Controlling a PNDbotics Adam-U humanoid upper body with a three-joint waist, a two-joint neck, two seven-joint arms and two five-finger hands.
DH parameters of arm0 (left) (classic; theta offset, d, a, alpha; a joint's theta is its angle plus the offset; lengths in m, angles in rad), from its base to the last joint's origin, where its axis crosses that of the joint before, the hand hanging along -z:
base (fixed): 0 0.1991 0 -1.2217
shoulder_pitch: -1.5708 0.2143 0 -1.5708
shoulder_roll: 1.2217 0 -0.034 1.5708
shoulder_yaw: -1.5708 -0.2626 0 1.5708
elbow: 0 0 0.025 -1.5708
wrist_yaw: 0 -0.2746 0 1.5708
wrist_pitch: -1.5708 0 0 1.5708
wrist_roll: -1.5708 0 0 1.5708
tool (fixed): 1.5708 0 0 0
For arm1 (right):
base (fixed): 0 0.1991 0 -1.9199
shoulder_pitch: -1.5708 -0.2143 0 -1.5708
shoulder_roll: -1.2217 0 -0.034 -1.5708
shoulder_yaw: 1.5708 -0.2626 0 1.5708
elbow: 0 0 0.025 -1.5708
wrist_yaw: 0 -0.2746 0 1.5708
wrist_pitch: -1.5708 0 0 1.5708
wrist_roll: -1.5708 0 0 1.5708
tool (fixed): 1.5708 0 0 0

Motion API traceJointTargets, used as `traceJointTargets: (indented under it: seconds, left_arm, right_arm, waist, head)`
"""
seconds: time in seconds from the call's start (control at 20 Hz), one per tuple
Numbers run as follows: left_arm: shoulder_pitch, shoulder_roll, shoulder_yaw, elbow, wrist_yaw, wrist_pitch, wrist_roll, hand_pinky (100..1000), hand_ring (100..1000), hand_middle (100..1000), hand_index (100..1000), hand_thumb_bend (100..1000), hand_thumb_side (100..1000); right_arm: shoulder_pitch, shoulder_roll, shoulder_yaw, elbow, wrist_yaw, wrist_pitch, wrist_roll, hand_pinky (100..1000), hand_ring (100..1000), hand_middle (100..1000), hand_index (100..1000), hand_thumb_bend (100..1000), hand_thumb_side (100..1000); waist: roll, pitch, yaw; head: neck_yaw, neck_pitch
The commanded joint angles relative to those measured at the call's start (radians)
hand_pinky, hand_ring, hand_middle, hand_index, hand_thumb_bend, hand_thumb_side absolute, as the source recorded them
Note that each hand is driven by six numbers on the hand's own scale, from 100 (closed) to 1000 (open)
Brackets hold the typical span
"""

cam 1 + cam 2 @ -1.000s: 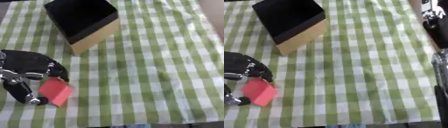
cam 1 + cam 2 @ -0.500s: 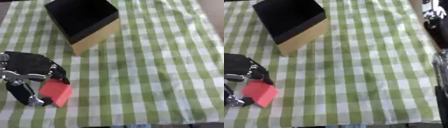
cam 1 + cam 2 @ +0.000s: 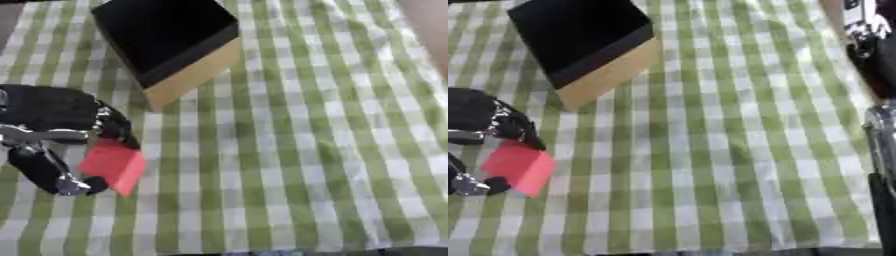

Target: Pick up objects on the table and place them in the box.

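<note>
A red block sits at the lower left, above the green-and-white checked cloth. My left hand is curled round it: fingers press its top edge and the thumb curls under its lower left side. The open box, black inside with tan walls, stands at the upper left, apart from the hand. My right hand shows in part at the right edge of the right eye view.
At the right edge of the right eye view are dark parts of my right hand and a clear, glass-like thing beyond the cloth. The cloth's middle and right carry nothing else.
My left hand has kept its hold on the red block, which has shifted slightly; the pictures have moved a little as a whole.
</note>
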Motion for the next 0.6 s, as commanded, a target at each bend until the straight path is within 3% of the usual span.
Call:
traceJointTargets:
  seconds: [0.05, 0.3, 0.6]
  left_arm:
    - [-0.037, 0.007, 0.057, -0.013, 0.021, 0.010, 0.050, 321, 510, 408, 550, 100, 156]
    - [-0.119, -0.017, 0.112, -0.013, 0.058, 0.055, 0.124, 310, 499, 416, 546, 100, 155]
    - [-0.236, -0.040, 0.139, -0.011, 0.071, 0.139, 0.181, 306, 488, 421, 553, 100, 156]
  right_arm:
    - [-0.011, -0.012, -0.007, -0.020, 0.003, 0.001, -0.004, 795, 771, 492, 682, 100, 689]
    - [-0.018, -0.017, -0.009, -0.020, 0.006, 0.001, -0.006, 795, 771, 492, 682, 100, 687]
    - [-0.025, -0.023, -0.007, -0.020, 0.006, 0.000, -0.005, 794, 772, 491, 682, 100, 688]
  waist:
    - [0.001, -0.020, 0.003]
    - [0.002, -0.015, 0.001]
    - [0.008, -0.005, -0.002]
  head:
    - [-0.001, -0.006]
    - [-0.002, -0.015]
    - [0.013, -0.030]
